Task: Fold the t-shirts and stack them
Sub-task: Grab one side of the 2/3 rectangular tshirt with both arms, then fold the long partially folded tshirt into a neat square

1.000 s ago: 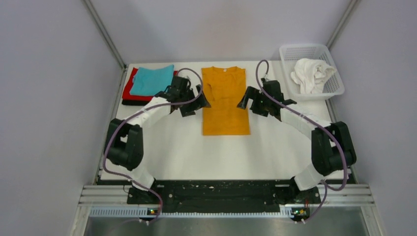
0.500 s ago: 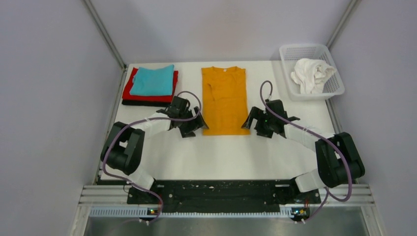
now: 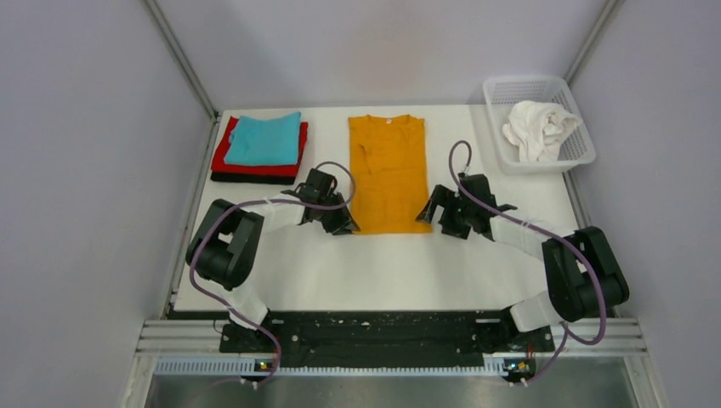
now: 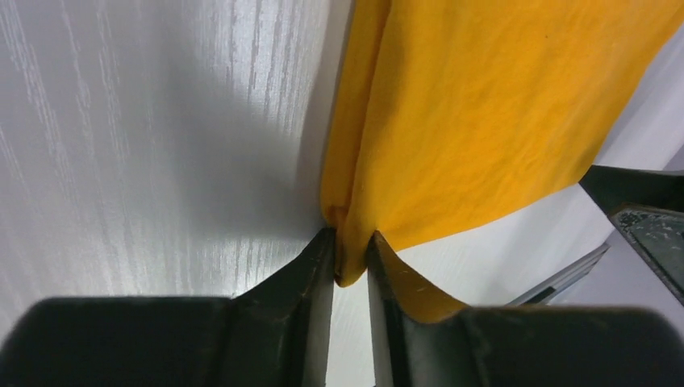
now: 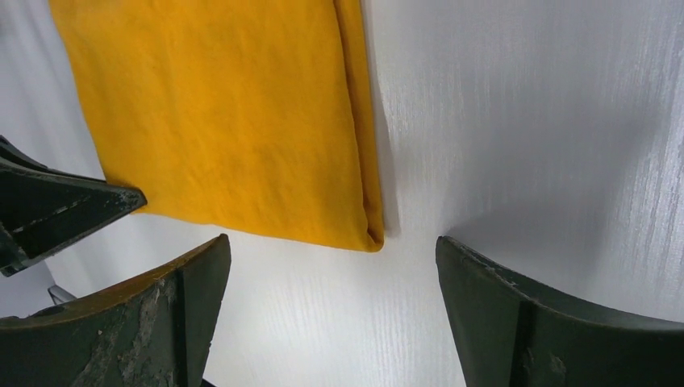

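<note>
The orange t-shirt [image 3: 388,172] lies flat at the centre of the tabletop [image 3: 391,263], folded into a long narrow rectangle with the collar toward the far edge and the hem toward the arms. The left end effector [image 4: 348,258] is clamped on the near left corner of the orange t-shirt: in the left wrist view its two fingers [image 4: 319,266] stand almost together with the orange fabric pinched in the narrow gap and a fold draped over the inner face of one finger. The right end effector [image 5: 332,242] sits low at the near right corner with its fingers [image 5: 185,290] wide apart; the corner lies on the surface between and just ahead of the tips, touching neither. To the left, near the far left corner, the teal t-shirt [image 3: 265,138] rests folded on the red t-shirt [image 3: 223,155], which rests on the black t-shirt [image 3: 248,178]. At the far right, the white t-shirt [image 3: 537,129] lies crumpled inside a white mesh basket [image 3: 525,85]. The tabletop is white, with a faint linear grain visible in both wrist views. Plain pale grey walls [image 3: 93,170] enclose it on three sides, with metal frame posts [image 3: 180,58] rising at the far corners and a metal rail [image 3: 391,327] along the near edge.
</note>
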